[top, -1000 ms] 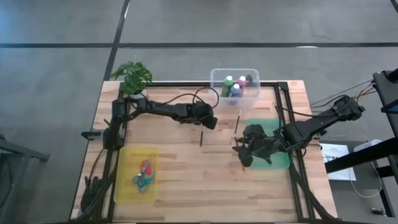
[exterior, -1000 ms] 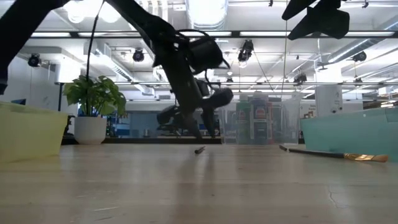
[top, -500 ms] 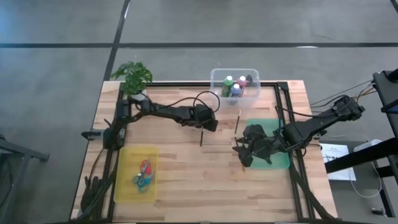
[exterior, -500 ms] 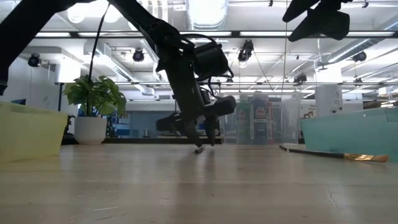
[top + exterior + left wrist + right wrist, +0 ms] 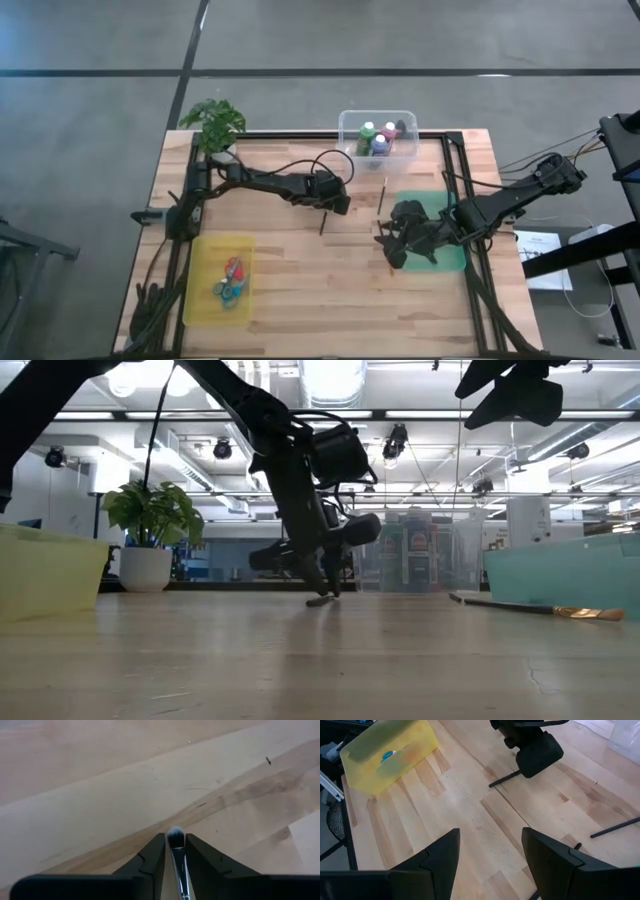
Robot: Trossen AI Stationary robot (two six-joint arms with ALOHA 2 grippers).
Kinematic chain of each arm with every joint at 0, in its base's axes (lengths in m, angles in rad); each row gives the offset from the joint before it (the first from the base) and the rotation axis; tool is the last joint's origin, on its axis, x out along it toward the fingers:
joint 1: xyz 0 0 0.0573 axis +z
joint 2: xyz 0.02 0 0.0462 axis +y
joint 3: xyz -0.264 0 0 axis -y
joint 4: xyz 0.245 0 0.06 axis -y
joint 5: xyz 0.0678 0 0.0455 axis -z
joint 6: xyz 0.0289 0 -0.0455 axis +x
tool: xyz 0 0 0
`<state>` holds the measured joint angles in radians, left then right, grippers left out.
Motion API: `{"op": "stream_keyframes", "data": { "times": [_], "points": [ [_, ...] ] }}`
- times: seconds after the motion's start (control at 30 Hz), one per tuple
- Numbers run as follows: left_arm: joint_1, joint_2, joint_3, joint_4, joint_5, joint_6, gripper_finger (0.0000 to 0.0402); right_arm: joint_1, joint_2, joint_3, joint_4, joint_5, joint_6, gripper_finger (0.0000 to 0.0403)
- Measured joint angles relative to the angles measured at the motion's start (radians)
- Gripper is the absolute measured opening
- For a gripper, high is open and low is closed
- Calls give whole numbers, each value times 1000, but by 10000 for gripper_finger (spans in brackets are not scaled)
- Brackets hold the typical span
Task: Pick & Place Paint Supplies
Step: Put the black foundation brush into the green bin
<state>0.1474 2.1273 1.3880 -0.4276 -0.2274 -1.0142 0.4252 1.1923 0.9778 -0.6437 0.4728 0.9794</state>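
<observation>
A thin dark brush [image 5: 322,222] lies on the wooden table near its middle. My left gripper [image 5: 330,206] points steeply down over the brush's far end and is shut on it; the bristle tip [image 5: 175,834] pokes out between the fingers. My right gripper [image 5: 395,245] hangs open above the green tray [image 5: 452,258], holding nothing. A second brush [image 5: 383,193] rests flat on the table by the clear bin [image 5: 378,135], which holds the paint bottles. Scissors [image 5: 229,280] sit in the yellow tray [image 5: 205,250]. My left gripper pinches the brush at its metal ferrule [image 5: 178,857], just behind the bristles, between its two fingers. The fingers slant down from above and from the table's left. The brush lies low along the table, its handle [image 5: 502,779] reaching toward the near edge.
A potted plant [image 5: 212,125] stands at the far left corner. Black frame rails [image 5: 455,170] run along the table's sides. Bare wood lies between the yellow tray and the green tray.
My left gripper has sunk onto the brush and its fingers have closed in around the ferrule. The brush has swung slightly, with its handle end shifting a little toward the table's left.
</observation>
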Motion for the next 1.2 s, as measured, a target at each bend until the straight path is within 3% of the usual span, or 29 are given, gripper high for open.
{"op": "stream_keyframes", "data": {
  "times": [0.2, 0.4, 0.57, 0.87, 1.2],
  "points": [
    [-1, 1, 0, 2, 11, -10, 78, 0, 0, 0, 3, 0, 0, 211],
    [-2, 1, 0, 49, 56, 59, 11, 0, 0, 0, 5, 0, 0, 211],
    [-1, 1, -1, 84, 100, 87, 3, 0, 0, 0, 7, 0, 0, 211],
    [-12, -81, -5, 321, 248, 203, 2, 9, -1, -6, 6, -1, 70, 211],
    [-59, -243, -3, 615, 249, 253, 1, 9, -12, -12, 6, 103, 179, 211]
  ]
}}
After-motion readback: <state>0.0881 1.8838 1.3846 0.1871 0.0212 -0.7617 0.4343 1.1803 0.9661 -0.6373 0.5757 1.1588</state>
